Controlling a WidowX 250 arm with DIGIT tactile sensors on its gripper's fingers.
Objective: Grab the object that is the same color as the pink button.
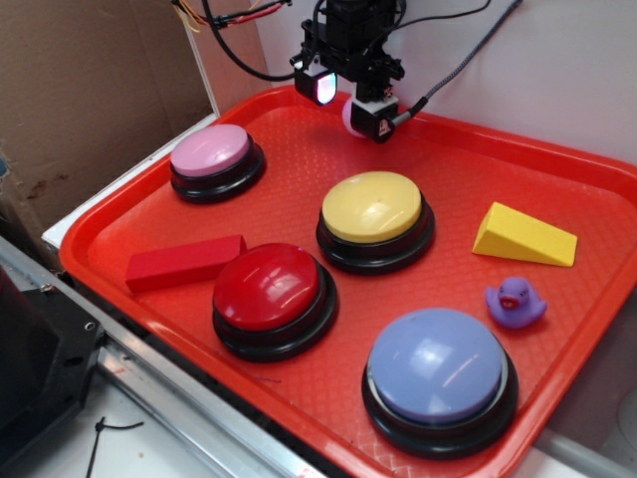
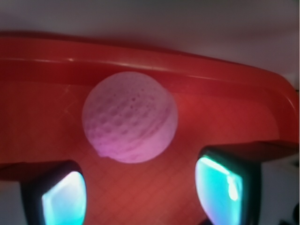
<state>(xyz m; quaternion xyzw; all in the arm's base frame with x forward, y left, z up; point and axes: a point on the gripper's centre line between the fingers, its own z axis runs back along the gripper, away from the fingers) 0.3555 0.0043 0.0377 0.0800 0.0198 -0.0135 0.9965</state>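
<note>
- Across the red tray [image 1: 119,214], taking the exterior view from left to right and reading it as a clock face, the pink button [image 1: 211,151] sits at about ten o'clock, its pale pink dome on a black round base.
- Below it, near eight o'clock, a red block [image 1: 185,262] lies flat close to the tray's near-left rim.
- Just right of the block, a red button [image 1: 269,287] sits at roughly seven o'clock.
- At twelve o'clock, over the tray's far edge, my gripper [image 1: 350,98] hangs with its fingers pointing down.
- Between and just behind those fingers a pale pink ball [image 1: 352,117] peeks out, near the far rim.
- My wrist view shows that ball [image 2: 130,117] dimpled and round, resting on the tray floor [image 2: 234,117] just in front of the far wall.
- My fingers [image 2: 63,199] stand spread to either side below the ball, with clear tray floor between them and it; they are released and grasp nothing.
- Near the middle of the tray, a yellow button [image 1: 372,206] sits on its black base.
- At five o'clock, a lavender-blue button [image 1: 436,364] sits nearest the front.
- At three o'clock, a yellow wedge [image 1: 523,236] lies near the right side, with a purple duck [image 1: 515,301] just below it at four o'clock.
</note>
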